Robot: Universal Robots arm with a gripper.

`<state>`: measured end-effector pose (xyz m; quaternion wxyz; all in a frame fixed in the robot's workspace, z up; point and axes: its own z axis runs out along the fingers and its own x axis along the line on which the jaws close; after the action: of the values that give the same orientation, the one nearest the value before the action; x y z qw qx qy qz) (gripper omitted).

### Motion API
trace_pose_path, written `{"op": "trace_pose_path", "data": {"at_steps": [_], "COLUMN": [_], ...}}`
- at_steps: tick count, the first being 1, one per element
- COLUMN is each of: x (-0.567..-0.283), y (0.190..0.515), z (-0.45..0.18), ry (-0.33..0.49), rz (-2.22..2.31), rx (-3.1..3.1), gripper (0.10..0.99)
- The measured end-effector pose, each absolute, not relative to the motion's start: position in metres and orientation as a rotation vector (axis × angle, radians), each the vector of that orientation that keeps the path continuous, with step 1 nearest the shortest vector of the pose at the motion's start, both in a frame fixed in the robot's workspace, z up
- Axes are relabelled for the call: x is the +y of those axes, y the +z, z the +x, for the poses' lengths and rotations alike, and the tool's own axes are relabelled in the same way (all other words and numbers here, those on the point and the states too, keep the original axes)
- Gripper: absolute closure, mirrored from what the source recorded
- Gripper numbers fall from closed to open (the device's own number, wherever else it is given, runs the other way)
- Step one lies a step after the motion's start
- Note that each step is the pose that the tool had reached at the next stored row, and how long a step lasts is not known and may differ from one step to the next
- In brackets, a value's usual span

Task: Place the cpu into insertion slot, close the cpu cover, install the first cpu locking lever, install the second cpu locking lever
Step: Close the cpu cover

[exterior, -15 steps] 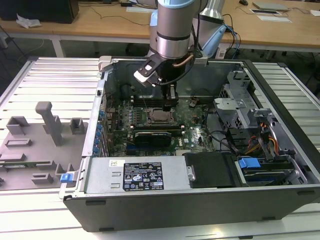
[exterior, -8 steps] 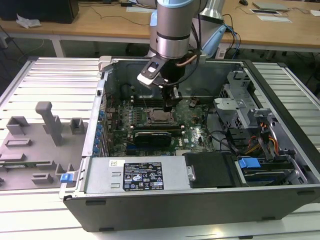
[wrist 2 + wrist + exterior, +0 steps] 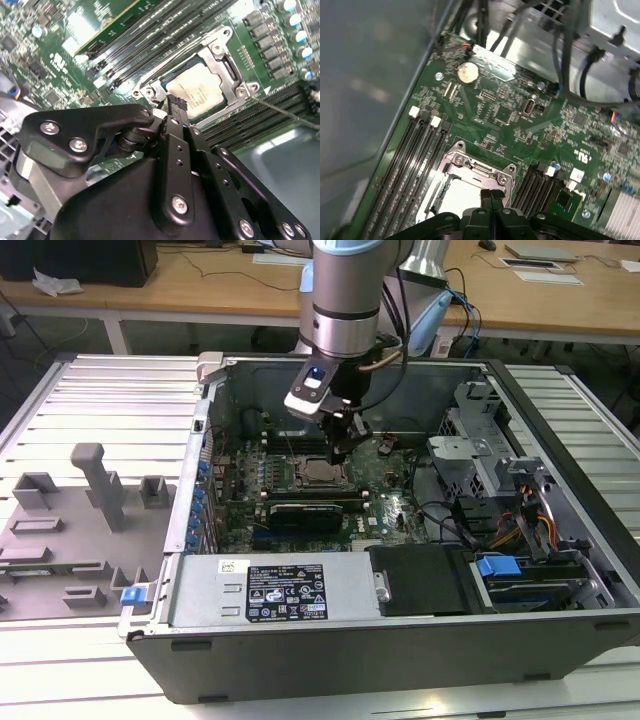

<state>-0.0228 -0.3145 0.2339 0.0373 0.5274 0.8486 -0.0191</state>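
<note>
Inside the open computer case (image 3: 300, 650) at the table's (image 3: 100, 390) middle, the cpu (image 3: 200, 92) sits in the insertion slot (image 3: 321, 473) with the cpu cover (image 3: 190, 56) lying flat around it. At the slot's edge on the exterior view's right, the gripper (image 3: 343, 452) hovers just above, pinched together and empty, the chip just beyond its tips.

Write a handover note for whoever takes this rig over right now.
The gripper is shut, its tips at the edge of the cpu cover; contact cannot be told.
The cpu lies in the insertion slot, cover down over it.
Done: cpu placed, cover closed.
Left: both locking levers; a thin rod beside the slot may be one, unlatched.
</note>
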Motion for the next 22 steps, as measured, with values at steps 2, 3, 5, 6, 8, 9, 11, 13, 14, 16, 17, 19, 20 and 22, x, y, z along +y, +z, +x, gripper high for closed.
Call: {"op": "trace_pose_path", "data": {"at_steps": [2, 3, 5, 6, 8, 9, 11, 13, 14, 16, 17, 19, 20, 22], "x": [-0.3145, -0.3145, -0.3145, -0.3145, -0.3145, -0.3145, -0.3145, -0.3145, -0.3145, -0.3145, -0.3145, -0.3145, -0.3145, -0.3145], "y": [0.2338, 0.2338, 0.2338, 0.2339, 0.2338, 0.2339, 0.2339, 0.2339, 0.2339, 0.2339, 0.2339, 0.2339, 0.2339, 0.2339], "z": [-0.0228, -0.0228, -0.0228, -0.0228, -0.0228, -0.0228, -0.0228, -0.0228, -0.0228, -0.0228, -0.0228, -0.0228, -0.0228, -0.0228], "ry": [-0.059, -0.059, -0.060, -0.060, -0.059, -0.060, -0.059, -0.058, -0.058, -0.057, -0.057, -0.056, -0.056, -0.056], "rz": [1.547, 1.497, 1.394, 1.364, 1.315, 1.269, 1.162, 1.090, 1.021, 0.936, 0.905, 0.840, 0.806, 0.753], "rx": [2.644, 2.671, 2.723, 2.737, 2.759, 2.780, 2.823, 2.850, 2.873, 2.900, 2.910, 2.927, 2.936, 2.949], "gripper": [0.980, 0.980, 0.980, 0.980, 0.980, 0.980, 0.980, 0.980, 0.980, 0.980, 0.980, 0.980, 0.980, 0.980]}}
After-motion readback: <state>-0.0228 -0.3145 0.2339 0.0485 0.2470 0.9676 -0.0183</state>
